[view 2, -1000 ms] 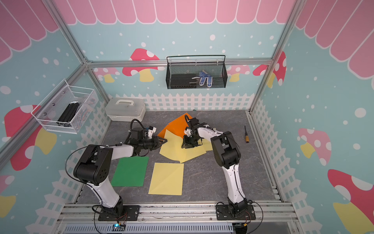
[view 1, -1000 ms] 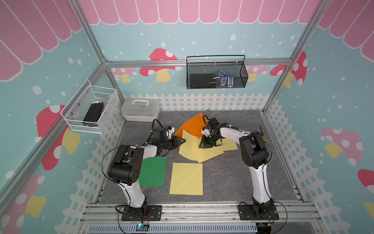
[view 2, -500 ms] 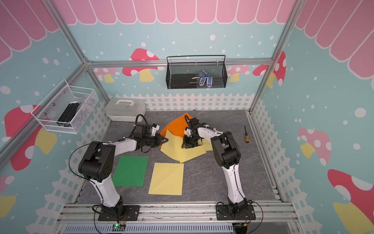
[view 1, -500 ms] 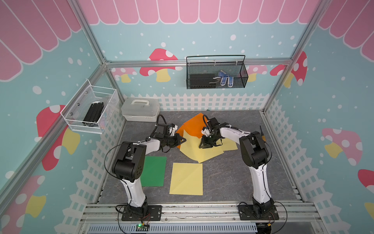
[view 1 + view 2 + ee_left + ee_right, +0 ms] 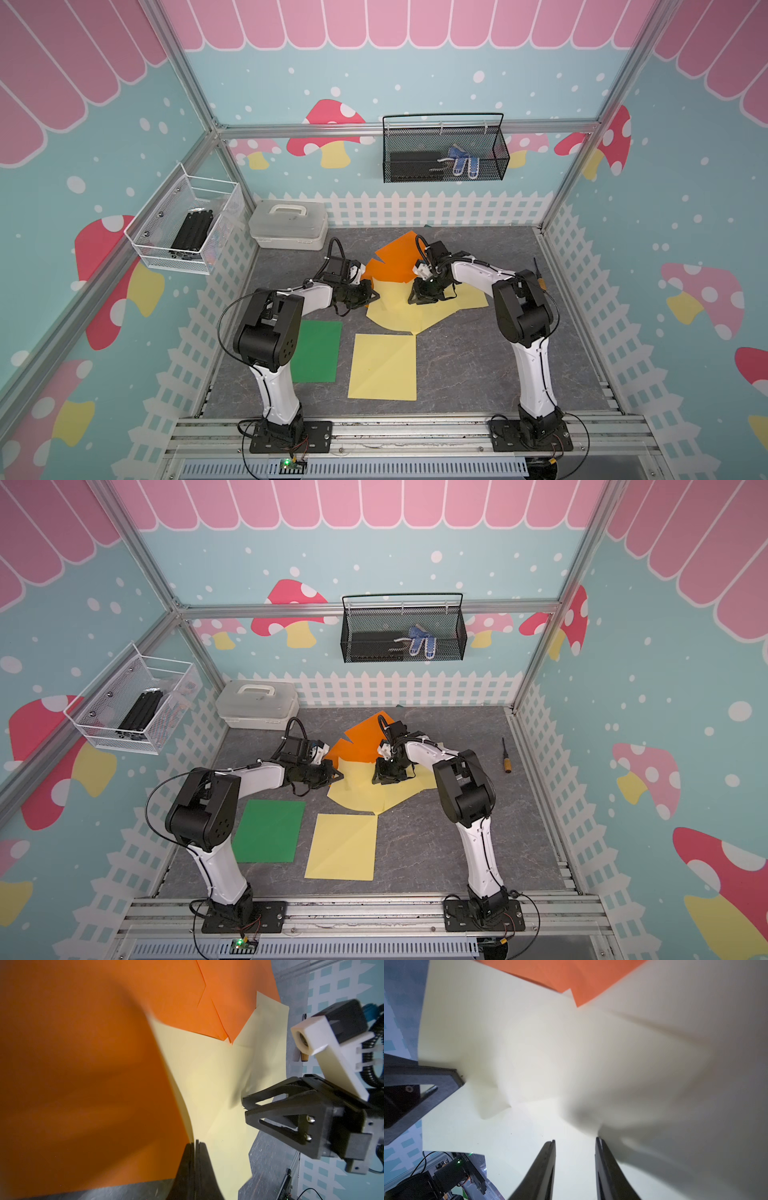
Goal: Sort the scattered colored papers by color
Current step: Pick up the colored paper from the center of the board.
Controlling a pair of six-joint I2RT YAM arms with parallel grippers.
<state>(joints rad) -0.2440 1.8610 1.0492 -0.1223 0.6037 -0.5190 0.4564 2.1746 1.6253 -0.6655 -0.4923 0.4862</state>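
Got left fingers pressed together at frame centre, right on the seam where orange sheet meets yellow pile. In left wrist view, see a curled yellow edge running up into the tips, orange hard against it; can't tell which sheet is caught. Got right fingers spread, tips down on the same pile, just right of the left ones. In right wrist view, nothing between them, raised yellow fold against one finger. Lower centre: single yellow sheet flat on surface, green sheet just left of it, not touching.
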